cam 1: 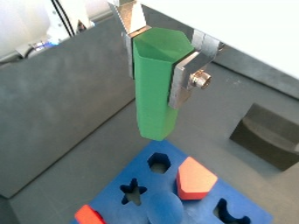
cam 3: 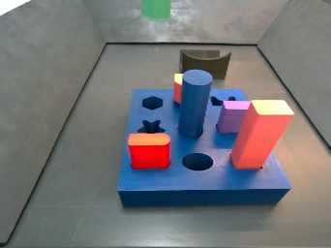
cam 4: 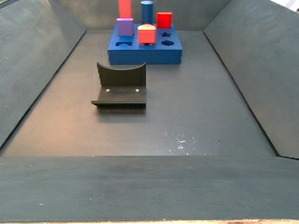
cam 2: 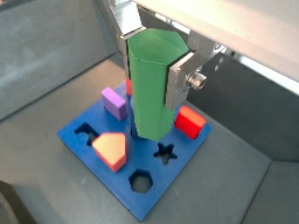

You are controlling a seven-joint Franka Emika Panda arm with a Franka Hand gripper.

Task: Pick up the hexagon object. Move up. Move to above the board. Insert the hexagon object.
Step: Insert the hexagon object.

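**Green peg held above the board**

In both wrist views the tool [cam 1: 162,59] grips the peg [cam 1: 156,86] between its silver fingers [cam 1: 187,77], the plates pressed against opposite faces of the green hexagonal body. The peg hangs upright with its lower end clear of the board [cam 1: 122,194], which lies below on the dark floor. In a wrist view the board's hexagon hole [cam 1: 159,161] and star hole [cam 1: 133,190] show just below the peg's end, next to a red block [cam 1: 197,178]. In a wrist view the tool [cam 2: 158,57] holds the peg [cam 2: 152,83] over the board [cam 2: 135,179], with a purple block [cam 2: 114,101], an orange-pink block [cam 2: 110,150], a red block [cam 2: 191,122], the star hole [cam 2: 167,153] and the hexagon hole [cam 2: 142,182] around it.

In a side view only the peg's green end [cam 3: 155,9] shows at the top edge, well above the board [cam 3: 207,184]; the tool itself is out of frame. A blue cylinder [cam 3: 195,103], a tall red block [cam 3: 262,134] and a dark grey curved block [cam 3: 202,64] are also there.

In a side view the board [cam 4: 146,51] sits far back; the fixture [cam 4: 121,86] stands nearer on the floor.
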